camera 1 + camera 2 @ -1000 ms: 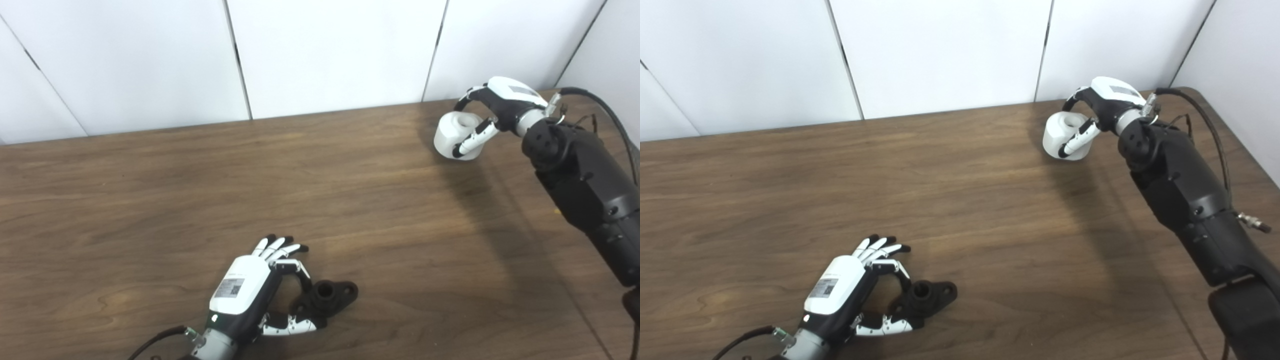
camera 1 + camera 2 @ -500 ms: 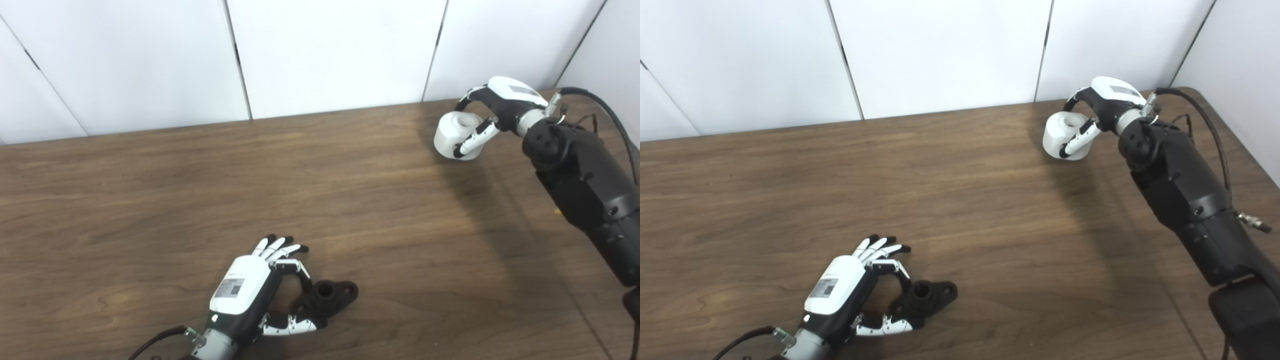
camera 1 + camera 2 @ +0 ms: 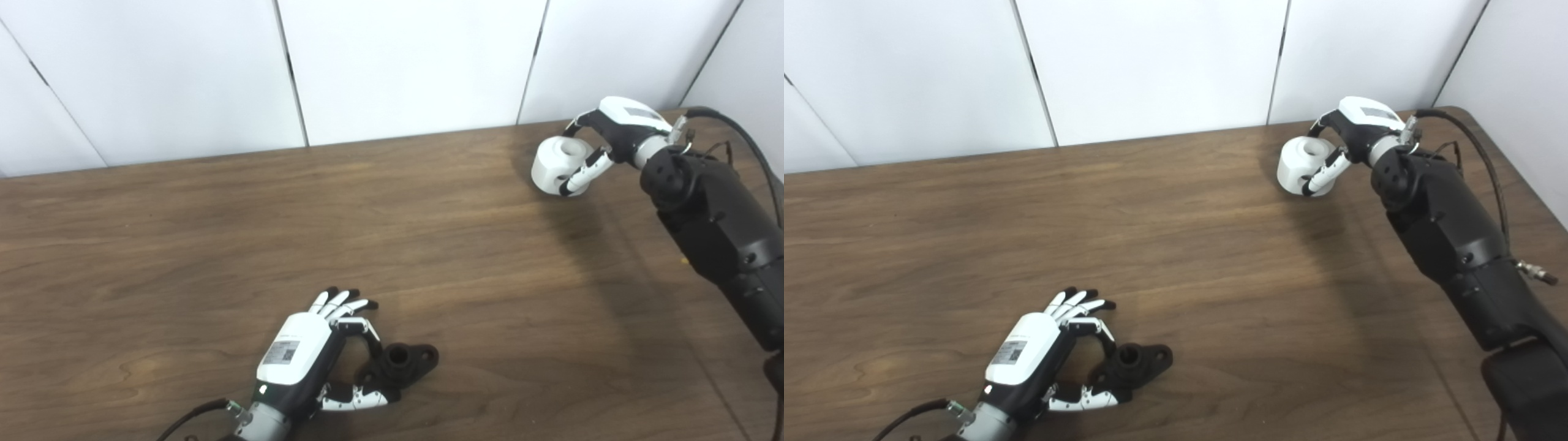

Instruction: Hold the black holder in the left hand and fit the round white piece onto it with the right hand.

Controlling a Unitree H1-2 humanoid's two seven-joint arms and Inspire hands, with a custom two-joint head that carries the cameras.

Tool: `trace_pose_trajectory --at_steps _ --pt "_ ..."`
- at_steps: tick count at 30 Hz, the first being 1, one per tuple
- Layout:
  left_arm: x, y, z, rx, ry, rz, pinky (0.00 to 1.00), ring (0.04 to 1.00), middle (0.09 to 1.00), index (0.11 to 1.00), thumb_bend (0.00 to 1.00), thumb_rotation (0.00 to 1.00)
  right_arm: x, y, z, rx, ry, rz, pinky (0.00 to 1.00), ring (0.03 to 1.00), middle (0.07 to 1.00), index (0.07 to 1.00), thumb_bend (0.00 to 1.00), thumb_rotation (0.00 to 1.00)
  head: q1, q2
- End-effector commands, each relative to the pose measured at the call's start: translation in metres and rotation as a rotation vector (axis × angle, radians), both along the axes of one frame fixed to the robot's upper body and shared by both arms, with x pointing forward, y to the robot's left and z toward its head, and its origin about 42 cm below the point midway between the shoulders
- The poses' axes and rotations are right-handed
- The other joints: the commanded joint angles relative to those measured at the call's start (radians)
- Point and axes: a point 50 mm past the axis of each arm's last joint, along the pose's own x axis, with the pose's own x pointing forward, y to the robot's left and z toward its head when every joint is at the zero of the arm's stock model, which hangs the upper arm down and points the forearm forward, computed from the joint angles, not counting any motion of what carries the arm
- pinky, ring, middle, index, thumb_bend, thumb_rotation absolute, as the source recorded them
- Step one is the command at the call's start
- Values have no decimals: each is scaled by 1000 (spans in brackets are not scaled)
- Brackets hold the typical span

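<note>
Our right hand [image 3: 612, 131] grips the round white piece [image 3: 554, 165]; our left hand [image 3: 306, 361] pinches the black holder [image 3: 404, 362] on the bare counter [image 3: 429, 257], well apart.

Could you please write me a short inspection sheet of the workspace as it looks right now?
Surface: dark brown wooden table, bare between the two work spots.
Job's things: black plastic holder with a round socket lies near the front edge; round white piece with a centre hole is at the far right.
Clutter: nothing seen.
Hands: left hand is curled beside the holder, fingers touching it; right hand is closed around the white piece.
Cables: a black cable runs along the right arm; another trails from the left wrist.
Surroundings: white wall panels behind the table.
</note>
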Motion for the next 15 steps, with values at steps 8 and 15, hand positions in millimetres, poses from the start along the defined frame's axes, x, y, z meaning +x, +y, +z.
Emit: trace_pose_trajectory --at_steps 8,15 --pt "-4 1 -15 68 72 -5 1000 937 851 486 521 57 7 -4 37 -50 -105 28 874 957 874 671 861 226 -2 -1" --pt "-4 1 -15 74 70 -5 999 936 850 486 521 58 8 -5 39 -54 -111 33 867 956 868 666 859 230 -1 0"
